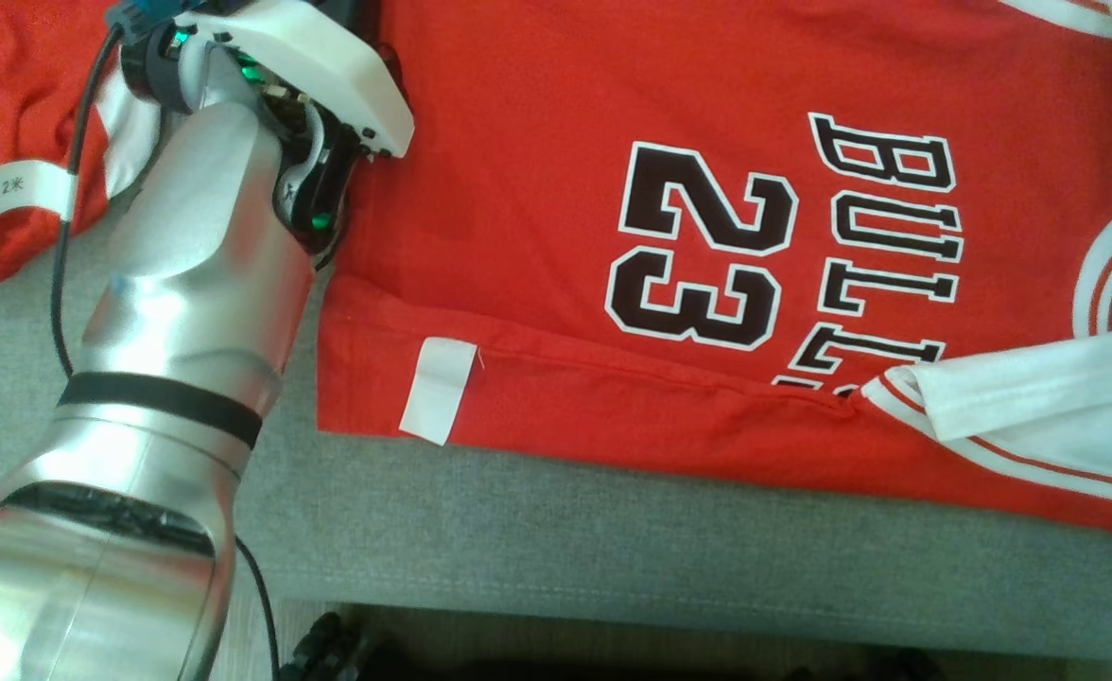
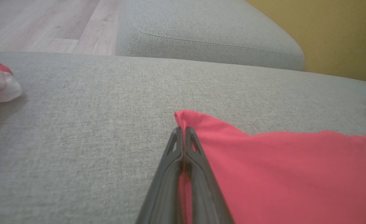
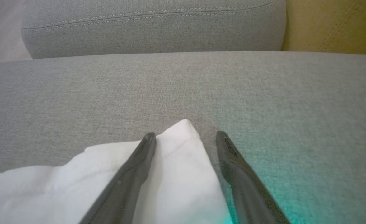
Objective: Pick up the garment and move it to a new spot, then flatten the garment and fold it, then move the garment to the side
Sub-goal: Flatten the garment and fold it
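The jersey (image 1: 518, 170), cropped by the head view's edges, is laid on the sofa (image 1: 613, 530), one corner clenched by the left gripper (image 2: 183, 130), the right gripper's (image 3: 186, 134) jaws released astride a white sleeve (image 3: 180, 158), bare cushion (image 3: 183, 87) ahead.

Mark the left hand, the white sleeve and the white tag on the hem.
left hand (image 2: 183, 130): left wrist view, between its shut fingertips.
white sleeve (image 3: 178, 149): right wrist view, its stitched corner.
white tag (image 1: 438, 390): head view, middle of the strip.

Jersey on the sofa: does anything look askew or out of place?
The jersey isn't flat: its near edge is doubled over in a long strip, and a white flap lies flipped onto the red. The left tool pinches one red corner.
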### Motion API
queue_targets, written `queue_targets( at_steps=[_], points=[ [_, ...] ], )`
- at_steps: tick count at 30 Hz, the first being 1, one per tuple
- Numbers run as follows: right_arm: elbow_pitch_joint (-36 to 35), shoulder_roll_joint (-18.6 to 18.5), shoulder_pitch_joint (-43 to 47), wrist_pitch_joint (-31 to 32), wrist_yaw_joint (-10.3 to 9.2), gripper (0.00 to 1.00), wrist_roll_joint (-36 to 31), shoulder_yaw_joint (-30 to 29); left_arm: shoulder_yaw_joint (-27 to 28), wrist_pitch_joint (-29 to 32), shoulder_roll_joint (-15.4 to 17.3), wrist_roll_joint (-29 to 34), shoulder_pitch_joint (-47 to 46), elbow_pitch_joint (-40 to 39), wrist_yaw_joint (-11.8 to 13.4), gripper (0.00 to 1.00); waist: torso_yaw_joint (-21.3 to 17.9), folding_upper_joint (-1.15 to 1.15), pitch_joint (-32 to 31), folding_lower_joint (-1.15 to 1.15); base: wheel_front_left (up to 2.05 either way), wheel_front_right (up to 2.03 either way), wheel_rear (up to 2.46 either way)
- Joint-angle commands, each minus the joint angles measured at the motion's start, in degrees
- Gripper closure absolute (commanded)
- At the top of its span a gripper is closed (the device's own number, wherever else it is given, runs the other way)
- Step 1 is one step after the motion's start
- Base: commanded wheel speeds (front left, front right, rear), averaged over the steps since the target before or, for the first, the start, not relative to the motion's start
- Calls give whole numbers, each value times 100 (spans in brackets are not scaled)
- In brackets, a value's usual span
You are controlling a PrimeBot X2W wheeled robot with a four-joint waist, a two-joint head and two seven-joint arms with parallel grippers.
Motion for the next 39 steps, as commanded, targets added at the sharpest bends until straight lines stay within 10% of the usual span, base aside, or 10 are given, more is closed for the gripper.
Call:
queue_targets(
  at_steps=[1,3,22,39],
  points=[
    [-85,-6,-62,105,-4,44,45,110,152,-44,202,20,-99,-112,15,100,7,0,-2,0,0,0,0],
    [-55,-36,-89,176,-4,100,119,223,162,-44,210,13,-86,-109,14,100,11,0,-10,0,0,0,0],
    [-2101,-630,1347,-1025,-4,100,993,312,482,-44,487,-3,634,-748,10,100,-157,0,-748,0,0,0,0],
    [-4128,75,4488,-825,-4,100,1460,-195,358,63,917,-282,2286,-1836,27,100,-466,0,-1283,0,0,0,0]
  ],
)
